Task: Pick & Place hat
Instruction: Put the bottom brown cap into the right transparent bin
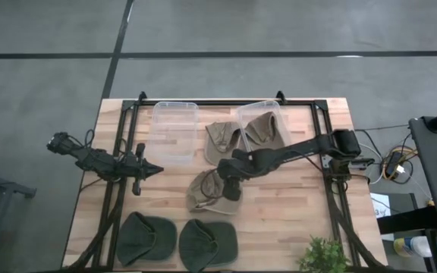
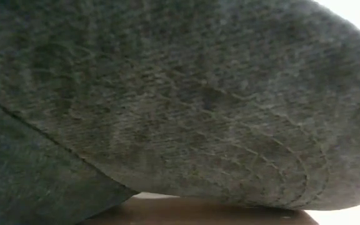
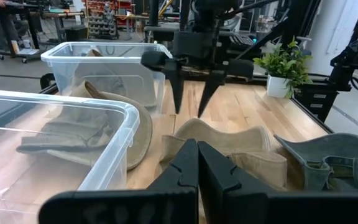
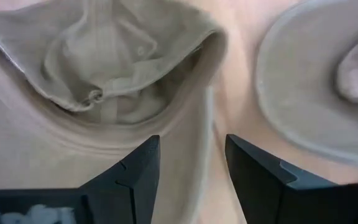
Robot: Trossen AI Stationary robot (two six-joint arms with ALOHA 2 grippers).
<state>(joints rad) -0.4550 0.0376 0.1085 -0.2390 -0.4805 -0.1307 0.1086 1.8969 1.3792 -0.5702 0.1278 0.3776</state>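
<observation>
A tan hat (image 1: 207, 193) lies crown down, hollow side up, on the middle of the table (image 1: 294, 212); it also shows in the right wrist view (image 4: 104, 81) and the left wrist view (image 3: 229, 149). My right gripper (image 1: 230, 184) (image 3: 190, 112) (image 4: 191, 155) is open and points down just above this hat's rim, its fingers on either side of the rim's edge, apart from it. My left gripper (image 1: 152, 170) (image 3: 197, 168) waits shut near the table's left side, beside a clear bin (image 1: 174, 130).
A second clear bin (image 1: 262, 121) at the far edge holds a tan hat. Another tan hat (image 1: 222, 141) (image 4: 316, 81) lies between the bins. Two dark green hats (image 1: 146, 236) (image 1: 207, 244) lie at the near edge; one (image 2: 167, 106) fills the low view. A potted plant (image 1: 323, 256) stands at the near right corner.
</observation>
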